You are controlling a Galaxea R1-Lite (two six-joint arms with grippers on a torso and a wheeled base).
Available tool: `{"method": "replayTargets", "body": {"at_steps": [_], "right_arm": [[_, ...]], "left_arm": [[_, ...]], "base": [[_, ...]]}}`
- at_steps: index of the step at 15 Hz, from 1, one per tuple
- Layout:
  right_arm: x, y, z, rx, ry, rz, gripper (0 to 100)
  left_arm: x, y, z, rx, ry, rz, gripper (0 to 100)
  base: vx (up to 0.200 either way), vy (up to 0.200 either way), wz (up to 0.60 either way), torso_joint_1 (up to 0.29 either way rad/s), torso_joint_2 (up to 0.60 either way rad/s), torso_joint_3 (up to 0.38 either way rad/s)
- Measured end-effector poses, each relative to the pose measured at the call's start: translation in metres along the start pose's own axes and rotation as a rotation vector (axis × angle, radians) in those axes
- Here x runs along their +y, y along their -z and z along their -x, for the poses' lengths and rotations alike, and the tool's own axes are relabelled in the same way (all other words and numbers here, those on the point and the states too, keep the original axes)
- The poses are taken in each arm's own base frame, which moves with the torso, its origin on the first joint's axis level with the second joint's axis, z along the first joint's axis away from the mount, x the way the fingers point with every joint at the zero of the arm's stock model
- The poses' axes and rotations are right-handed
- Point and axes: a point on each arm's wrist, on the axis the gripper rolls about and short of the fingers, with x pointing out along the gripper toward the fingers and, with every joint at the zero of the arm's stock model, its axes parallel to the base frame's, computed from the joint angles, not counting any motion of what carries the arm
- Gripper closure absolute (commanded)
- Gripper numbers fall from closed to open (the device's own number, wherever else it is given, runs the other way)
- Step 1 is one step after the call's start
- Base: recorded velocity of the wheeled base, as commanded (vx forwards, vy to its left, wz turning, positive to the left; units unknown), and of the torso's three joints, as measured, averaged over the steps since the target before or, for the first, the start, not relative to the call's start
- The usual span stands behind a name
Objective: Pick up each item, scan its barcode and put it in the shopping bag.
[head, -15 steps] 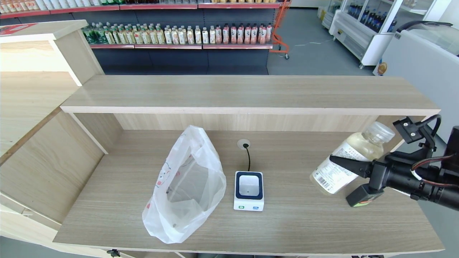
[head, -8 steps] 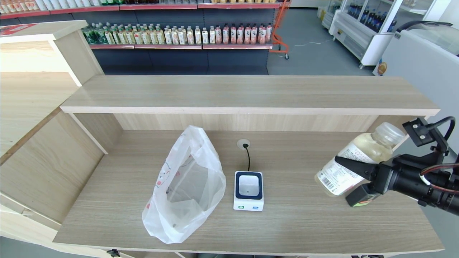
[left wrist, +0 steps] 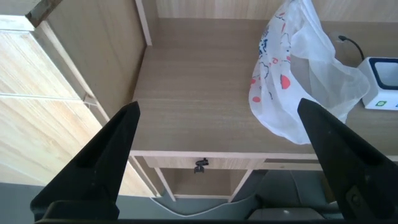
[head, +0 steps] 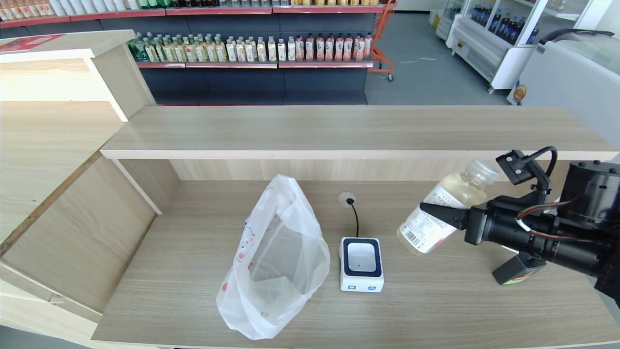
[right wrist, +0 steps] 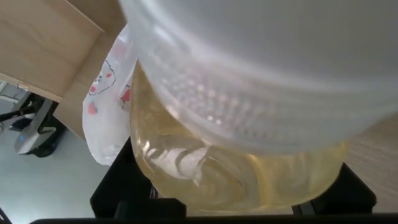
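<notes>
Your left pincer [left wrist: 217,104] hangs over the near left edge of the surface [head: 160,271], fingers spread wide and holding nothing. The shopping bag [head: 273,257] is off to its side. The bag stands on the surface with its mouth open, and just beside it on the right sits the scanner [head: 362,264], window up, its cable running back to a hole in the surface.

To the right of the scanner, the bottle [head: 426,228] of pale yellow drink is in the air above the surface. It is tilted, with its base low toward the scanner and its cap high toward the far right. The barcode on its label is near the base and faces the head camera. Your right pincer [head: 436,213] is clamped across the bottle's middle, and that arm reaches in level from the right edge.

The head camera has shifted, so do not read the bag or scanner as moved. Measured against the scanner, though, the bottle is clearly closer than half a second ago. Your right arm has carried it leftward, after drifting slightly away just before.
</notes>
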Motion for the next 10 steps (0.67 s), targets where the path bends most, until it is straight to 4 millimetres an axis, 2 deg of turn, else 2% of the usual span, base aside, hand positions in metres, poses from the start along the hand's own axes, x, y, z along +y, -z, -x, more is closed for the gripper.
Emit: {"method": "replayTargets", "body": {"at_steps": [5, 10], "right_arm": [[0.011, 0.012, -0.041, 0.05, -0.013, -0.07, 100], [0.009, 0.037, -0.075, 0.073, -0.038, -0.071, 100]], "left_arm": [[0.0, 0.0, 0.0, -0.001, 0.0, 0.001, 0], [0.0, 0.0, 0.0, -0.001, 0.001, 0.0, 0]], "base": [[0.0, 0.0, 0.0, 0.0, 0.0, 0.0], [0.0, 0.0, 0.0, 0.0, 0.0, 0.0]]}}
